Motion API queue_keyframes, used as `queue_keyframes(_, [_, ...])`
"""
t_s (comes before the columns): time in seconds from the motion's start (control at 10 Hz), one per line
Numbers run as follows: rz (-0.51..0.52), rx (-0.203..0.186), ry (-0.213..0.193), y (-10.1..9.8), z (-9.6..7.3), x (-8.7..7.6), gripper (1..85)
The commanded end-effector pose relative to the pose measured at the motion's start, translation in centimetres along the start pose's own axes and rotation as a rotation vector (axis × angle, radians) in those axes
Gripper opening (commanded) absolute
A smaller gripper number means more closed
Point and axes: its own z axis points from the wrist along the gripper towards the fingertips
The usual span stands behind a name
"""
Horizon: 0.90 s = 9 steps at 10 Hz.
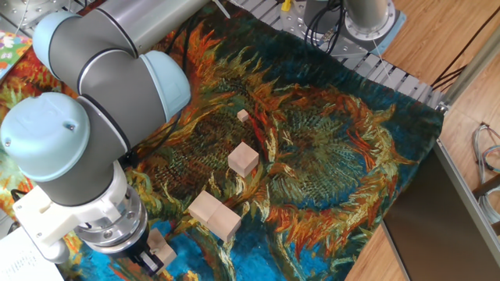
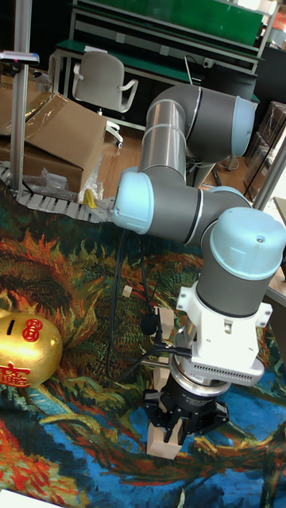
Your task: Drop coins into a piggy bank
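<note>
**Gripper low over a wooden block, no coin visible — wrong-object risk**

The gripper (image 2: 176,421) is hanging low at the near edge of the sunflower-print cloth (image 1: 328,168), right on top of a pale wooden block (image 2: 163,441). In the fixed view the same gripper (image 1: 148,259) is sitting just beside that block (image 1: 162,248). The fingers are mostly hidden by the wrist and the black housing, but they are partly spread; whether they are holding anything cannot be told.

The gold piggy bank (image 2: 25,348) is sitting at the left edge of the tall fixed view, well apart from the gripper; it is outside the fixed view. No coins are showing in either view — too small, hidden under the arm, or already pinched; cannot say.

Risks, judged from this:
- The block is crowding the fingers. If a coin is lying beside it, the fingers are likely hitting the block or pinching it instead.
- A thin flat coin on soft patterned cloth is hard to pinch; the tips could be sliding over it or snagging fabric.
- Two more blocks, a large wooden block (image 1: 214,215) and a wooden cube (image 1: 243,159), plus a tiny block (image 1: 243,115), are lying on the cloth; a low sweep toward the bank could be knocking them.
- If the grip is weak, the coin could be dropping mid-carry and vanishing into the busy print.
</note>
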Motion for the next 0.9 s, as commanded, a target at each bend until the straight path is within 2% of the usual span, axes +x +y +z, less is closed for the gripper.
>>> queue_keyframes(0.0, [0.004,-0.01,0.0,0.05,-0.08,0.05,25.7])
queue_keyframes(0.8, [0.007,-0.007,0.003,0.12,0.03,0.25,25.3])
